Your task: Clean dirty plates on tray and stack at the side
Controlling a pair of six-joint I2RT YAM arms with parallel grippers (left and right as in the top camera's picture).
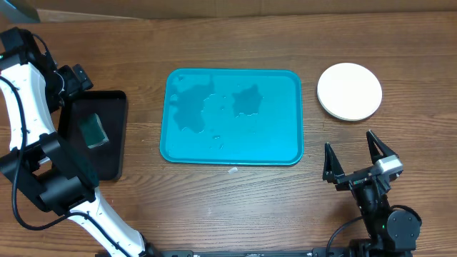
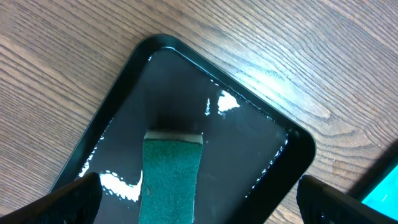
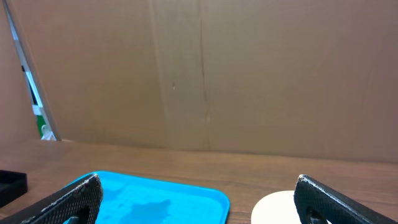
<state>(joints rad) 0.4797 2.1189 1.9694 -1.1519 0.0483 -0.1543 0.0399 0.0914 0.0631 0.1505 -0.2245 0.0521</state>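
Wooden surface (image 1: 235, 214), cardboard backdrop (image 3: 249, 74). Right end effector (image 1: 349, 140): fingers spread, empty. Just ahead of it, plates (image 1: 349, 91) in one pile. Only the white top one shows, so the count is unconfirmed. To its left: one turquoise tray (image 1: 278, 128), wet, no plates on it. Left end effector (image 2: 198, 180): spread, above one sponge (image 2: 171, 174) in one black tray (image 2: 249, 155). Task judged near complete.
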